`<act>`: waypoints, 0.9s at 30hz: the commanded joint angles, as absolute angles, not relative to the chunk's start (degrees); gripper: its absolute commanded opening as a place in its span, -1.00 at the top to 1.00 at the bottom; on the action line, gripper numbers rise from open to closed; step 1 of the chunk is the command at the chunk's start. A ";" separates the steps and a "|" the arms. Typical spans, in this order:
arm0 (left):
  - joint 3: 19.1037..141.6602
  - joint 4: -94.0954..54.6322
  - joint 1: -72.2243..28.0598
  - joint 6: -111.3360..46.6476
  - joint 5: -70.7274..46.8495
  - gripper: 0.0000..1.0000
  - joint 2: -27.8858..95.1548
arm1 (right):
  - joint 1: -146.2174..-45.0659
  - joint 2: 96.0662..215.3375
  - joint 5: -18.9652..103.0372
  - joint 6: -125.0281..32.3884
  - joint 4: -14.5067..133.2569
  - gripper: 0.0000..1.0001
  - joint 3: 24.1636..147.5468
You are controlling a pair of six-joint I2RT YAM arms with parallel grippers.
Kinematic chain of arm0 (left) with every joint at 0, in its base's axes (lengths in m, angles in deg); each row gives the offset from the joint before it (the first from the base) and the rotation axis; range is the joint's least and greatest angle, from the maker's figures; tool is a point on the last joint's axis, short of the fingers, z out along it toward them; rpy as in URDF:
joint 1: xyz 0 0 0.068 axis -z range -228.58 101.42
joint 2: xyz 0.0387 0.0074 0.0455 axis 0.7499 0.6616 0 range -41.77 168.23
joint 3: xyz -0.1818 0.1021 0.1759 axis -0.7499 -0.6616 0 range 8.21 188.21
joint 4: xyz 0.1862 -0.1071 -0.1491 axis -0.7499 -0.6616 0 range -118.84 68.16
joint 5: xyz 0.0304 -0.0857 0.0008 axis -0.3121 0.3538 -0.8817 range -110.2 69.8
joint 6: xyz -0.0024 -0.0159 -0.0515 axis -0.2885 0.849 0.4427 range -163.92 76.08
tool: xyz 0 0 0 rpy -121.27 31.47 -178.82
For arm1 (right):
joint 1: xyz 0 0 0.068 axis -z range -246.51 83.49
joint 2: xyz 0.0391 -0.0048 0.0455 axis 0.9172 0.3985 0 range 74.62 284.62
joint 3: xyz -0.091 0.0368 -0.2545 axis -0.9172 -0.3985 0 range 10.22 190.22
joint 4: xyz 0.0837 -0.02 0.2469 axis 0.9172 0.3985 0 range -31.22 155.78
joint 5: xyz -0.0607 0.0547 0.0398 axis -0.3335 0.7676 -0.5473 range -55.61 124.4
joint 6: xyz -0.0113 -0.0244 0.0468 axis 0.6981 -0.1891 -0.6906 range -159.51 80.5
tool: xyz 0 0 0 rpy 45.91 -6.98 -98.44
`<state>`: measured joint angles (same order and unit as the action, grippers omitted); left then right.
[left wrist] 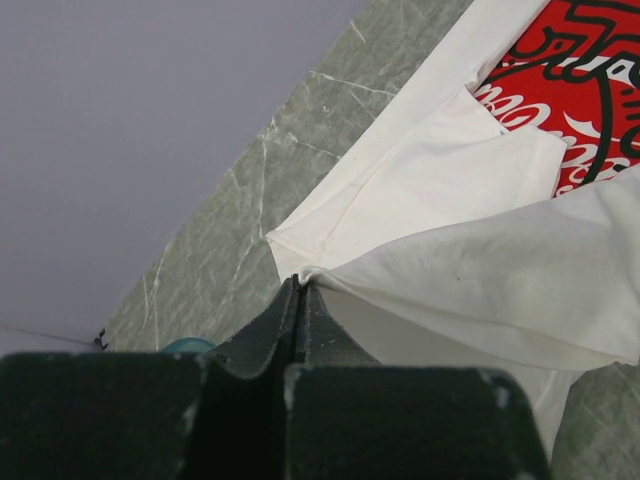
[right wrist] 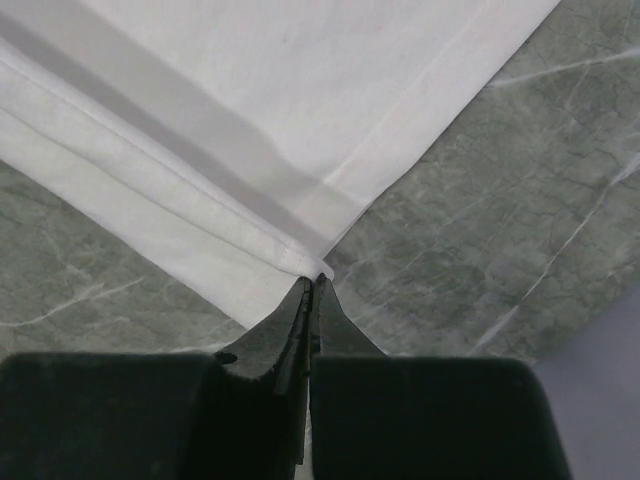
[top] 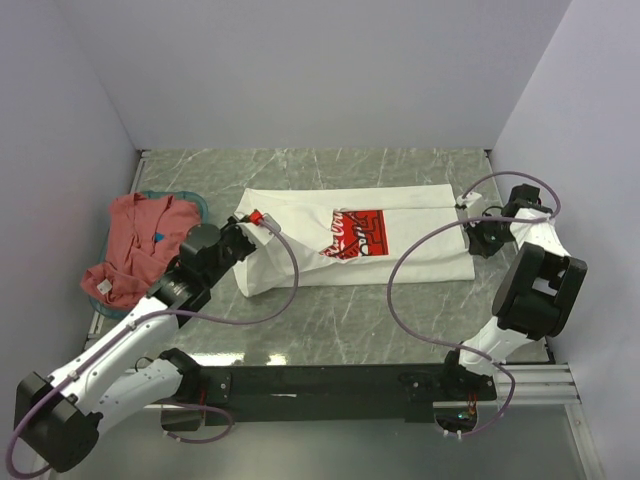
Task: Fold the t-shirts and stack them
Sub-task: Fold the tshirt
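The white t-shirt (top: 420, 245) with the red Coca-Cola print (top: 358, 233) lies lengthwise across the middle of the table, folded into a long band. My left gripper (top: 243, 232) is shut on a raised fold at its left end; in the left wrist view the jaws (left wrist: 299, 285) pinch white cloth (left wrist: 480, 270) lifted above the layer beneath. My right gripper (top: 472, 228) is shut on the shirt's right hem corner; in the right wrist view the closed tips (right wrist: 317, 282) meet the layered corner (right wrist: 250, 110). The salmon-red t-shirt (top: 135, 250) lies crumpled at the left.
A teal plastic basket (top: 201, 206) holds the salmon-red shirt at the table's left edge, close to my left arm. White walls close in the table on the left, back and right. Purple cables loop off both arms over the near half of the marble tabletop (top: 330, 310).
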<state>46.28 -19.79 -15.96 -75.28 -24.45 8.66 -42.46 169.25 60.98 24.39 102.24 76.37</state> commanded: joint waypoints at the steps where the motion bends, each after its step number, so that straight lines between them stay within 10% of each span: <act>1: 50.57 -16.03 -17.03 -77.76 -21.70 0.99 10.52 | -41.91 171.12 62.08 22.37 100.70 1.00 80.35; 27: 56.99 -14.63 -22.65 -80.13 -16.77 0.99 24.23 | -45.24 181.67 58.83 16.48 99.12 1.00 87.48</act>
<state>54.21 -17.93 -22.06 -79.34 -18.31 23.15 -44.65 180.90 59.85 17.92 100.84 84.72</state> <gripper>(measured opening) 0.012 0.008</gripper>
